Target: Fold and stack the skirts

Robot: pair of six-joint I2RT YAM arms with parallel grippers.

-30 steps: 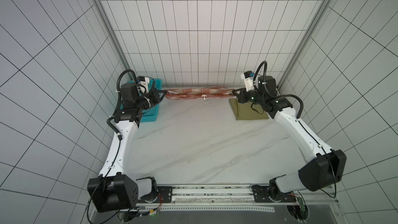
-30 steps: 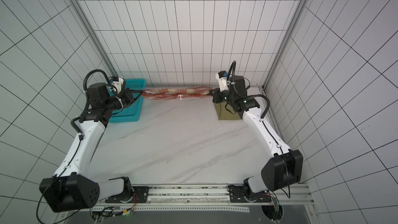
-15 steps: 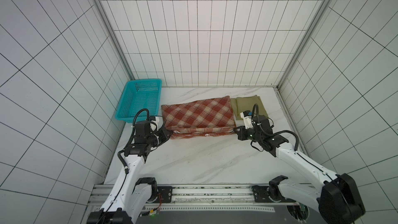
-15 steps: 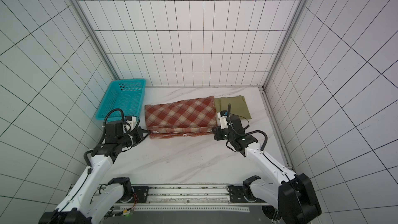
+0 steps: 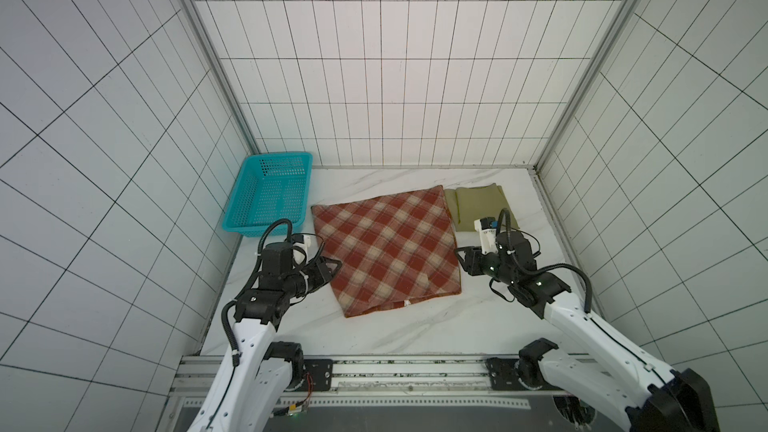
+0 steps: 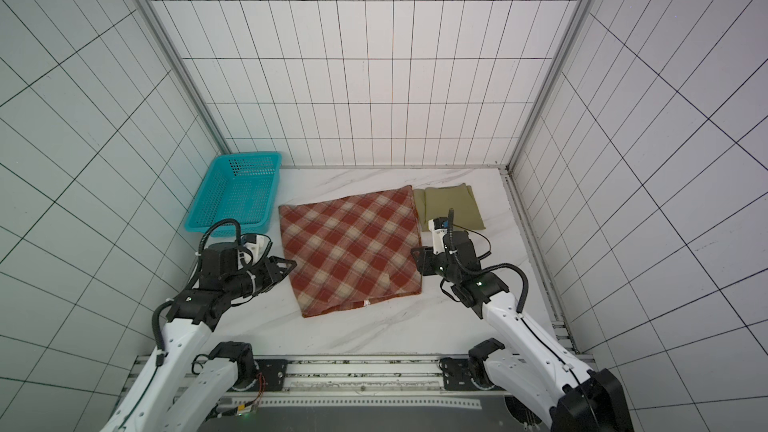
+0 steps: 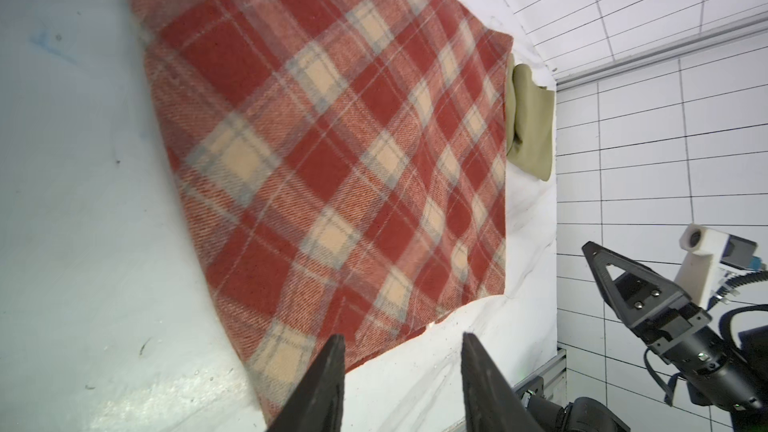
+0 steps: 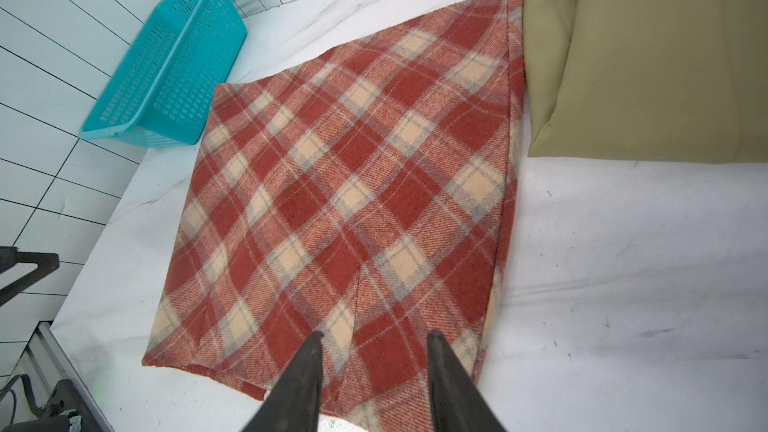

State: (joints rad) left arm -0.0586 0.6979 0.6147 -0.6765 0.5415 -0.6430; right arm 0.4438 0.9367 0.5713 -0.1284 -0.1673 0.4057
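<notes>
Your plaid skirt lies flat mid-way across the surface, just beside the folded olive skirt at the far right corner, with the left gripper and right gripper spread and empty at its side edges, likely poised to fold it.

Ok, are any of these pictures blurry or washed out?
Left wrist view: plaid skirt slightly soft, table washed out. Right wrist view: weave crisp. In both top views: sharp, back wall bright, tile lines splayed by the wide lens.
</notes>
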